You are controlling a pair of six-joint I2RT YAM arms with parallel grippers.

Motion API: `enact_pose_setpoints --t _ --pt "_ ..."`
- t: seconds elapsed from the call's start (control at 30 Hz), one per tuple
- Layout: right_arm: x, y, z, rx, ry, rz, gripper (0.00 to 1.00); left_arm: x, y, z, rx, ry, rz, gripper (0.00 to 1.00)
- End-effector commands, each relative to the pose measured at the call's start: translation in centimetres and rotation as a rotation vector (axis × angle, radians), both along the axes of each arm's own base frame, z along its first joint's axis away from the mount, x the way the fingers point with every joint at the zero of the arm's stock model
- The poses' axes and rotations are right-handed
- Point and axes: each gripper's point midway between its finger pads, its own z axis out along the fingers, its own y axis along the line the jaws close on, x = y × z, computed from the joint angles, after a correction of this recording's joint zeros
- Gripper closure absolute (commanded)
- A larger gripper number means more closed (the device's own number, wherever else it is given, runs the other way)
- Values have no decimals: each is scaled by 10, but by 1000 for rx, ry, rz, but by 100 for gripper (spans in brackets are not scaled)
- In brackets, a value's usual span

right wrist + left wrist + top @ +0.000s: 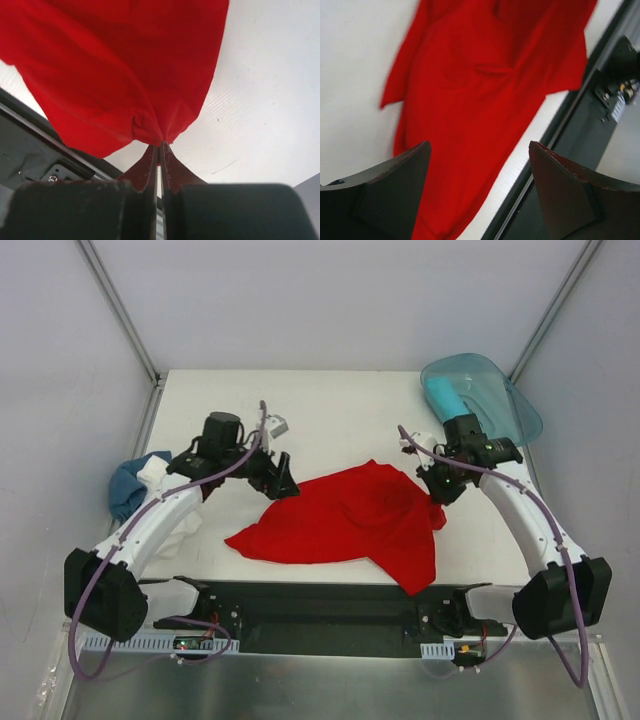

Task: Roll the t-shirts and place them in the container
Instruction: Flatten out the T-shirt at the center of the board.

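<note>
A bright red t-shirt lies spread and rumpled across the middle of the white table. My right gripper is shut on a pinched bit of its right edge; the right wrist view shows the red cloth bunched at the fingertips. My left gripper is open and empty, just above the shirt's upper left edge. The left wrist view shows the red shirt below the spread fingers. A blue t-shirt and a white t-shirt lie crumpled at the table's left edge, partly hidden by the left arm.
A translucent teal plastic tub stands at the back right corner with a turquoise roll in it. A black rail runs along the near edge. Grey walls enclose the table on three sides.
</note>
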Motion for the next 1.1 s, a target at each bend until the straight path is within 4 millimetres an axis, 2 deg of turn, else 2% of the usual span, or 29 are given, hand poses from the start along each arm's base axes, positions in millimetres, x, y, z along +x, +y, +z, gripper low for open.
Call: enact_pose_setpoints --t 0.0,0.03,0.07,0.13,0.2,0.3,0.33,0.4,0.43,0.5,0.6,0.67,0.77,0.9,1.07 --pt "25 6 5 59 12 -123 93 -20 -46 -6 -17 -17 -213 21" --pt "34 1 3 47 -6 -149 82 -14 -49 -12 3 -6 -208 23" --pt "41 -6 -1 16 -14 -175 44 -12 -51 -13 8 -2 -206 23" --pt "58 -18 -2 -25 -51 -203 30 -6 -50 -13 24 -14 -189 23" --pt "71 -31 10 -42 -81 -218 30 -5 -45 -14 57 -45 -190 23" --pt "66 -43 16 -5 -50 -226 30 -8 -37 -20 98 -70 -195 23" --pt "54 -44 17 -6 -22 -157 32 -15 -36 -27 100 -55 -210 23" --pt "29 -25 13 78 48 -12 32 -22 -38 -32 84 -34 -238 24" --pt "2 -21 7 94 121 79 32 -25 -37 -37 87 -13 -240 24" --pt "-23 -5 -2 131 199 172 32 -27 -37 -41 88 0 -242 24" --pt "-55 6 -26 105 353 234 32 -29 -33 -46 107 19 -232 24" --pt "-61 6 -45 68 442 181 32 -30 -31 -43 116 17 -229 24" --pt "-59 1 -69 -27 556 75 32 -29 -25 -41 144 -8 -220 24" --pt "-57 -9 -87 -112 623 21 32 -25 -18 -35 172 -57 -202 24" --pt "-54 -6 -99 -146 734 -20 38 -14 -1 -30 188 -71 -142 24"
